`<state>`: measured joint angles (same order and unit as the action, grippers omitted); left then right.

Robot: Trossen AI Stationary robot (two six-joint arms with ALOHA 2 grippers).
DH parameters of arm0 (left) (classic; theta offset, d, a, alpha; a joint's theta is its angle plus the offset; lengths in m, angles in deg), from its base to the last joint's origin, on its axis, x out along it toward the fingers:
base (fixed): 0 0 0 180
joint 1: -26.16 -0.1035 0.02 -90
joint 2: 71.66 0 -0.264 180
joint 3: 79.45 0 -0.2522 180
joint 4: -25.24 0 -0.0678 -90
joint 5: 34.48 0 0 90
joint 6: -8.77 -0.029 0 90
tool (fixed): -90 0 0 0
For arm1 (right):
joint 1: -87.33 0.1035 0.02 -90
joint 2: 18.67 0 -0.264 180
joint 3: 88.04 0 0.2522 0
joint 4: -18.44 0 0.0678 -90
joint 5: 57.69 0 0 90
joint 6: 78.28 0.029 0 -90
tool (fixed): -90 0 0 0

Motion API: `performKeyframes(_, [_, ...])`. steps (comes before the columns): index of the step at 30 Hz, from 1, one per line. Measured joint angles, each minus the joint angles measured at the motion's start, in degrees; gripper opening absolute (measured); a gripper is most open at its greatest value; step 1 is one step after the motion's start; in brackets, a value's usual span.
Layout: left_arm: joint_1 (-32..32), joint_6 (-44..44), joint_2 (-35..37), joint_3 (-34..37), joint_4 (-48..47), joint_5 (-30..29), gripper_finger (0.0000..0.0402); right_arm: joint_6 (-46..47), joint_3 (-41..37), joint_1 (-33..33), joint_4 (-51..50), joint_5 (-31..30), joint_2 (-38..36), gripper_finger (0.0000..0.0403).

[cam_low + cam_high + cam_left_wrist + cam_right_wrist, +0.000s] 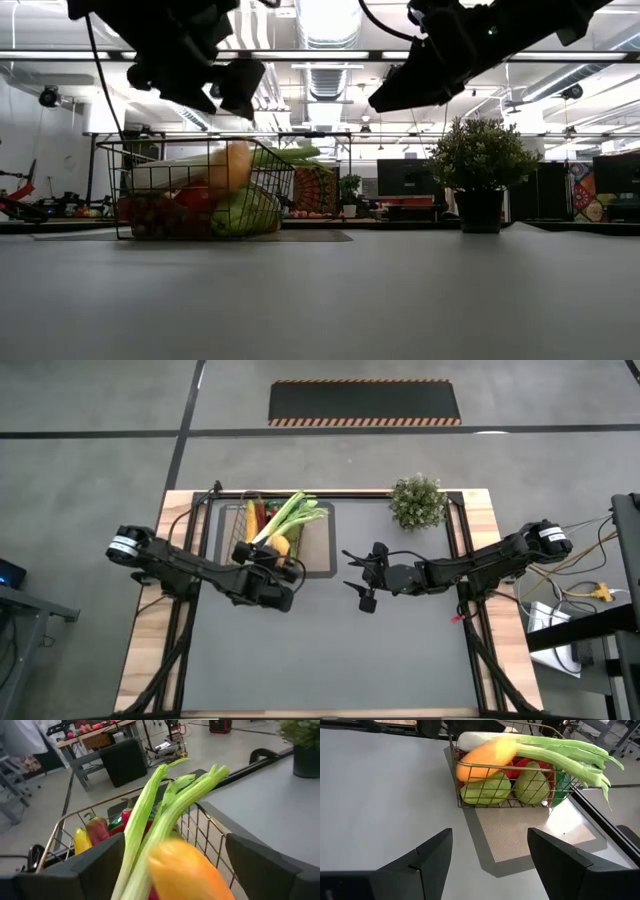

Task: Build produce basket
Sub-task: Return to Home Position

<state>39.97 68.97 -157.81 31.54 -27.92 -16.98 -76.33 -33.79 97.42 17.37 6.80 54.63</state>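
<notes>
Overhead, the wire basket [180,142] sits loaded on its tan mat [520,837] by the far edge of the worktop [330,650], left of centre, as both arms hang above the surface. The left tool [268,563] hovers over the basket's near side, fingers spread and holding nothing. The right tool [356,578] hangs near the worktop's middle, close to the mat's right edge, likewise spread and empty. A potted plant [418,502] stands at the far edge, toward the right corner.

With the load apparently in, what remains is the pull-back to rest. It looks best done by raising the left tool straight up before drawing it away, since its fingers flank an orange fruit [482,756] perched high on the heap and a long leek [545,745] whose green tops overhang the rim. A sideways sweep could roll either out.

The basket is thin wire, open-meshed. Two green items [485,790] press against one wall, with a red fruit [97,829] and a yellow banana [81,840] behind.
</notes>
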Motion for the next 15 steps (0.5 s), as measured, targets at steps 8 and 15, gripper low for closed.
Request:
performKeyframes(8, [3.8, -12.0, 4.0, -3.6, -0.1, 5.9, 0.0337, -0.6, -0.4, 0.0, -0.8, 0.1, 0.0, 0.0249])
performKeyframes(15, [15.6, -41.1, 8.6, -1.4, 9.9, 9.1, 0.0337, -11.2, -7.0, 0.0, 12.5, 14.5, 0.0, 0.0249])
